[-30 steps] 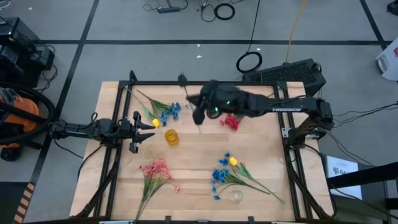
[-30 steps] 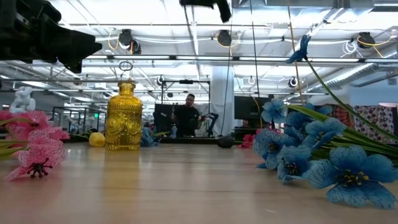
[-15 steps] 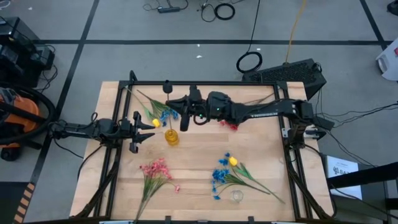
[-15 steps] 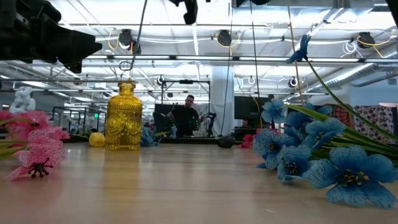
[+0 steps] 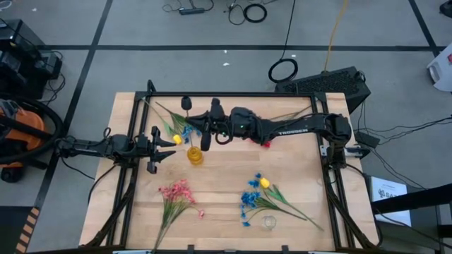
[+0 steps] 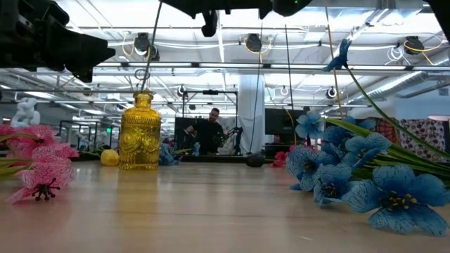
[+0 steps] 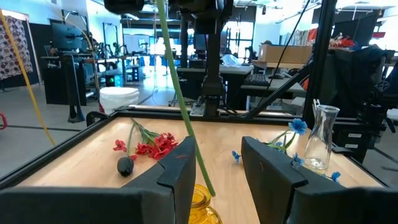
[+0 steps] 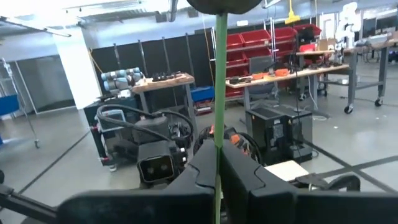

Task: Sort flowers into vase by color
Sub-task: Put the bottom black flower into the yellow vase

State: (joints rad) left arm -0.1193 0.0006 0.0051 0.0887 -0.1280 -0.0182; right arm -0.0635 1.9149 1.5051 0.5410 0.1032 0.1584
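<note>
My right gripper (image 5: 205,136) reaches in from the table's right and is shut on a thin green stem (image 8: 219,93) with a dark bud (image 5: 186,104) at its top. The stem slants down to the mouth of the yellow glass vase (image 5: 195,156), which stands upright on the table. Whether the stem's tip (image 7: 210,190) is inside the vase, I cannot tell. My left gripper (image 7: 217,180) is open and level. Its fingers stop to the left of the vase and above its mouth (image 7: 202,200) without touching it. My right gripper pinches the green stem (image 8: 218,146) between its two fingers, below the dark bud (image 8: 224,5). The fingers come in level from the table's right and lie across the stem. The stem is lifted and nearly upright, bud end up, with its lower end at the yellow vase's mouth (image 6: 143,92).
A yellow bud with blue blossoms (image 5: 181,131) lies left of the vase, and red blossoms (image 5: 263,139) and another dark bud (image 7: 125,165) lie under the right arm. Pink sprays (image 5: 175,192) and blue blossoms with a yellow bud (image 5: 258,193) lie nearer. A clear glass vase (image 5: 268,222) stands at the near edge.
My right gripper has moved toward the table's left, carrying the dark-bud stem from mid-table to above the yellow vase. The stem's lower end now comes down at the vase's mouth. My left arm has kept still.
</note>
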